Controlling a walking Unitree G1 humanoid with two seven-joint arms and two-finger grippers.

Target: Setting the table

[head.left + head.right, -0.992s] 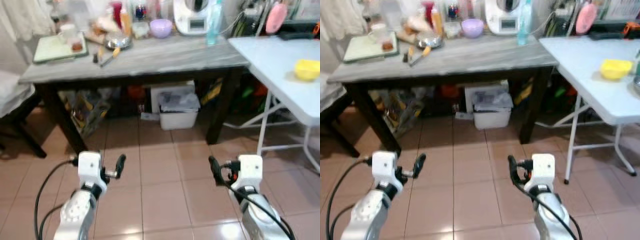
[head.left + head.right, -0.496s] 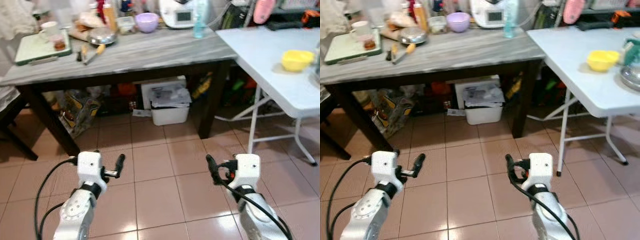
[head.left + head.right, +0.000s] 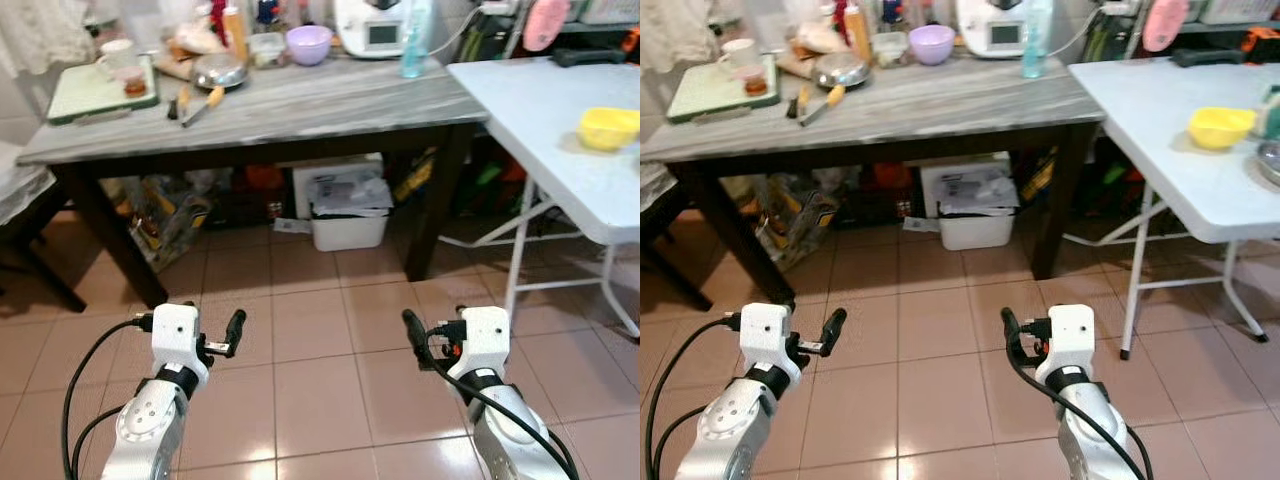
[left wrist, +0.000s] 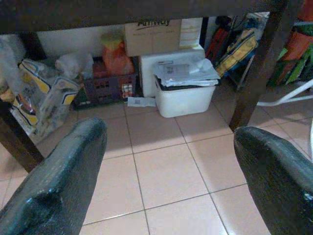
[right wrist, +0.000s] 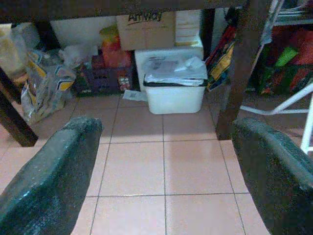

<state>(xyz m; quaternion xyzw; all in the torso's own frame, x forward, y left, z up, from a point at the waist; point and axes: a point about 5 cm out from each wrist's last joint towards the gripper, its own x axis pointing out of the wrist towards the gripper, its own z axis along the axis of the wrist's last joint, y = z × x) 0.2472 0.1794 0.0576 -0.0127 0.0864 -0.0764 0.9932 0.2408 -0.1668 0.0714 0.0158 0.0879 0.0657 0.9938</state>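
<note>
Grey wood tops the long surface (image 3: pixel 300 105) ahead, and the tableware lies on it, well above and beyond both end effectors, which hang low over the tiled floor (image 3: pixel 310 370). The left end effector (image 3: pixel 236 330) and the right end effector (image 3: pixel 412 330) both hold nothing, fingers spread wide in the wrist views. A purple bowl (image 3: pixel 307 43) and a metal dish (image 3: pixel 219 71) sit toward the far edge. Beside the dish a knife (image 3: pixel 203 103) lies with its long axis slanting toward the near edge, on the left arm's side. A green tray (image 3: pixel 95 88) carries a cup (image 3: pixel 117 55). On the white folding surface (image 3: pixel 560 140) to the right sits a yellow bowl (image 3: pixel 607 128), nearer the right arm. Reaching any of these likely calls for stepping closer first.
</note>
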